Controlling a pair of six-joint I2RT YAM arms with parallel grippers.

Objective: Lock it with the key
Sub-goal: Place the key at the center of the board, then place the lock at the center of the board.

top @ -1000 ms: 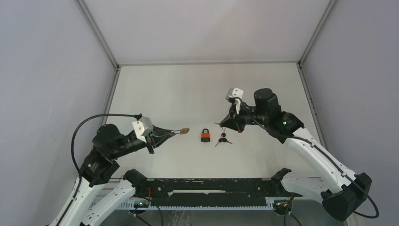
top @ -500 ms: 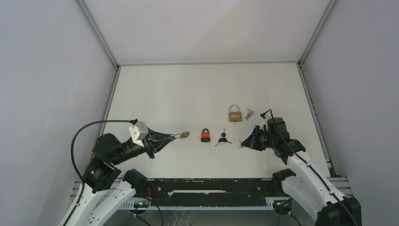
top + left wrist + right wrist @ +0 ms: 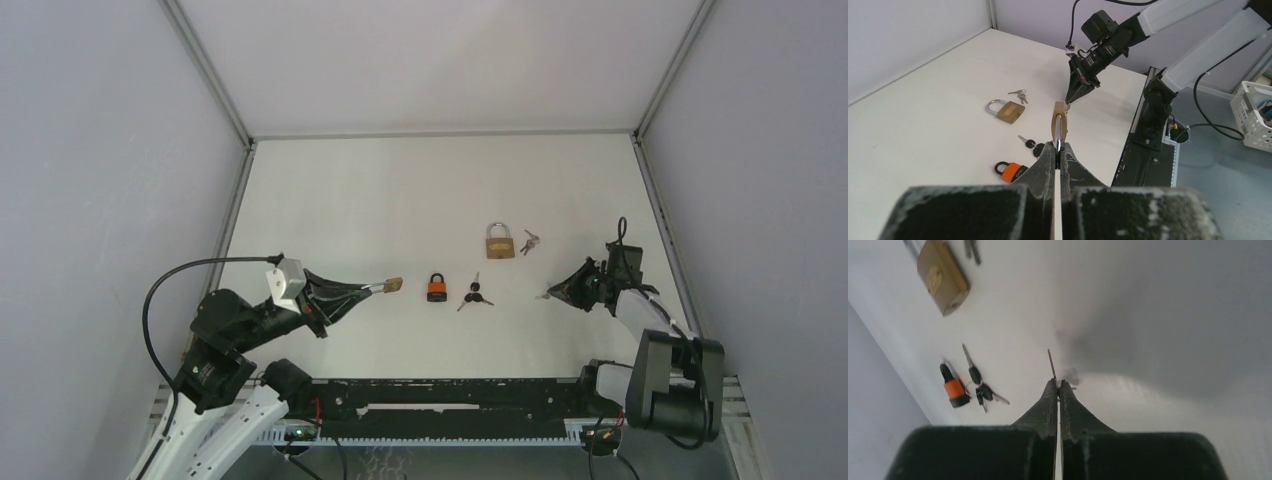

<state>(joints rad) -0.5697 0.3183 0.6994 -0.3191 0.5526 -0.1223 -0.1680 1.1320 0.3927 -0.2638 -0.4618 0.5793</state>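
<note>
My left gripper is shut on the shackle of a small brass padlock and holds it above the table, left of centre. In the left wrist view the padlock sticks out edge-on beyond the gripper. My right gripper is shut on a thin silver key at the right side, pointing left. In the right wrist view the key's blade projects past the closed gripper. The two grippers point at each other, well apart.
An orange padlock and a bunch of black-headed keys lie mid-table between the grippers. A larger brass padlock with small silver keys beside it lies farther back. The black rail runs along the near edge.
My right arm has pulled back from above the larger brass padlock to the right near side, holding the key low. My left gripper has stayed almost still with its padlock.
</note>
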